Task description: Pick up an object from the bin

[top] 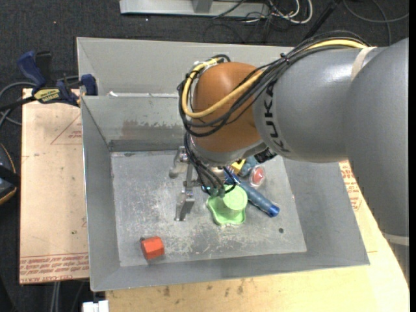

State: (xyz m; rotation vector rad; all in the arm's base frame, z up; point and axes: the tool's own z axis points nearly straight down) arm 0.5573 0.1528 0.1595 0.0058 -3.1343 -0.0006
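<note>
My gripper (181, 194) hangs over the bare bin floor a little left of the middle. Its two metal fingers (184, 207) stand apart, open, with nothing between them. Just right of it lies a light green cup-shaped thing (230, 207), partly under the wrist. A blue marker (262, 204) lies slanted beside the green thing on its right. A small red block (152, 247) sits alone near the front left corner, well below the gripper.
Under the orange wrist cover, a small red and white thing (258, 175) and a yellow bit (239, 166) peek out at the bin's right middle. The arm covers the bin's back right part.
</note>
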